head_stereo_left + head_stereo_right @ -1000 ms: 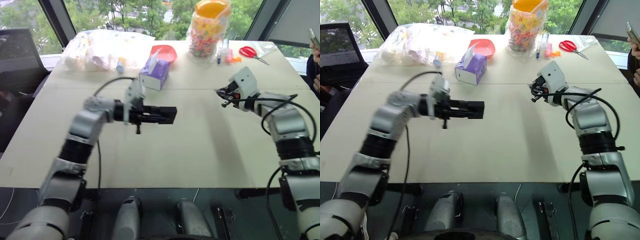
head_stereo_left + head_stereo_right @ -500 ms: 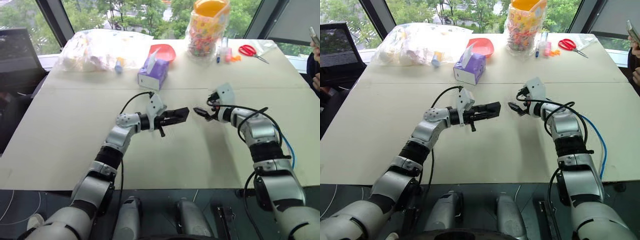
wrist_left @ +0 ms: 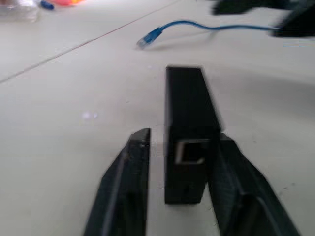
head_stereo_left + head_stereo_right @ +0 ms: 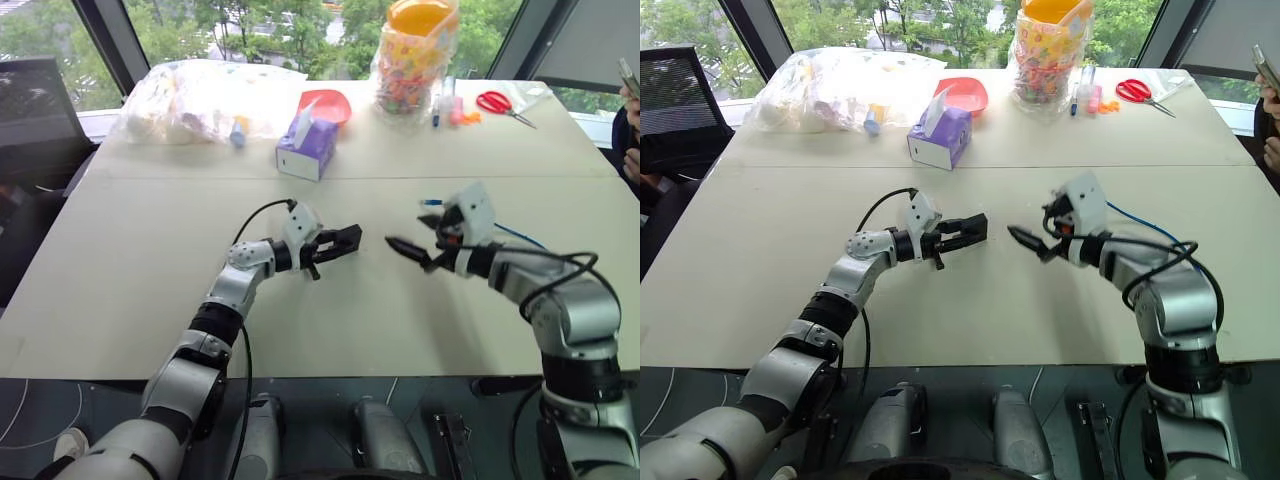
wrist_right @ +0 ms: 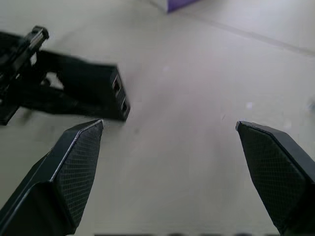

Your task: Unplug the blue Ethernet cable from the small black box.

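The small black box [image 3: 189, 132] sits between the fingers of my left gripper [image 4: 343, 241], low over the middle of the table. This gripper is open: one finger [image 3: 130, 172] stands a little off the box, while the other lies against it. The box's ports [image 5: 119, 96] are empty. The blue Ethernet cable [image 3: 206, 25] lies loose on the table beyond the box, and its plug end [image 4: 431, 202] is free. My right gripper [image 4: 404, 248] is wide open and holds nothing. It faces the box from the right.
A purple tissue box [image 4: 310, 148], a red bowl [image 4: 330, 103], a clear plastic bag [image 4: 205, 98], a jar of sweets [image 4: 418, 55], pens [image 4: 445, 105] and red scissors [image 4: 505, 105] stand along the far side. A person's hand [image 4: 630, 85] shows at the right edge.
My right gripper has opened and drawn back toward me, and the blue cable now lies on the table. My left gripper has come down with the box and loosened its fingers.
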Controlling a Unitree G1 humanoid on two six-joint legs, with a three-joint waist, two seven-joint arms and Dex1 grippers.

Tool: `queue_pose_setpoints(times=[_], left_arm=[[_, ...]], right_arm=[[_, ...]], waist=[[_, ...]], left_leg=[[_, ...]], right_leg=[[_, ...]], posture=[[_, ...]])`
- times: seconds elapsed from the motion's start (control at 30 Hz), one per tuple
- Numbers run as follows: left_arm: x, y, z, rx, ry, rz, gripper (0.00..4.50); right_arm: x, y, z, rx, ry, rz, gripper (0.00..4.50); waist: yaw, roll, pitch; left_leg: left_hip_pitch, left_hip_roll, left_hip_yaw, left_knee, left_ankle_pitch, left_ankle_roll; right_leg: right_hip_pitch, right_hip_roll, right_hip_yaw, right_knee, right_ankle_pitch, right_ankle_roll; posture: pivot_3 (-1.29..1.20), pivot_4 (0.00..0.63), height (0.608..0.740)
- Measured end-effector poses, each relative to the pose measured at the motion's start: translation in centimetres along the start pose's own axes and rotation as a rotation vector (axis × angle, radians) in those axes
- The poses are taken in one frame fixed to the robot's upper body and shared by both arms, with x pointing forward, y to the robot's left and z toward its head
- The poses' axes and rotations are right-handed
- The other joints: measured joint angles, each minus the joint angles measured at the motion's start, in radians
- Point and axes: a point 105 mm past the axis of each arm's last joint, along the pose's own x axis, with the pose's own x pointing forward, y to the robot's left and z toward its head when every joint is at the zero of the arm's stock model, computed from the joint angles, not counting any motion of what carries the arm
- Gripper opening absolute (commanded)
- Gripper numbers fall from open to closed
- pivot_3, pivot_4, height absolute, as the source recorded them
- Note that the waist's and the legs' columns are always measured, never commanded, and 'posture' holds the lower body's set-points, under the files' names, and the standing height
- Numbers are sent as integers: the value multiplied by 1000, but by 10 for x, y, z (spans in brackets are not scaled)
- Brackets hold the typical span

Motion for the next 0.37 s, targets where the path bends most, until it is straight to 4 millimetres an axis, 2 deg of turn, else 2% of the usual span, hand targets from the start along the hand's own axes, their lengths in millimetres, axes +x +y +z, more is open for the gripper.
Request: queue_pose_setpoints(times=[0.07, 0.13, 0.27, 0.37], left_arm=[[-2, 2, 0, 5, -9, 20, 3838], [-6, 6, -1, -5, -18, 46, 4461], [-32, 16, -4, 0, 7, 77, 4461], [-53, 23, -3, 8, 32, 96, 4461]], right_arm=[[-6, 7, -6, -14, 20, 18, 4500], [-12, 13, -15, -15, 47, 43, 4500], [-28, 16, -30, -6, 96, 58, 4500], [-34, 11, -32, 12, 94, 40, 4500]], waist=[[2, 0, 0], [0, 0, 0], [-1, 0, 0], [1, 0, 0]], left_leg=[[0, 0, 0, 0, 0, 0], [0, 0, 0, 0, 0, 0], [0, 0, -1, -1, 0, 0], [1, 0, -1, -1, 0, 0]], right_leg=[[1, 0, 0, 0, 0, 0], [1, 0, 0, 0, 0, 0], [0, 1, 0, 0, 0, 0], [1, 0, 0, 0, 0, 0]], posture=[[0, 150, 735], [0, 150, 735], [0, 150, 735], [0, 150, 735]])
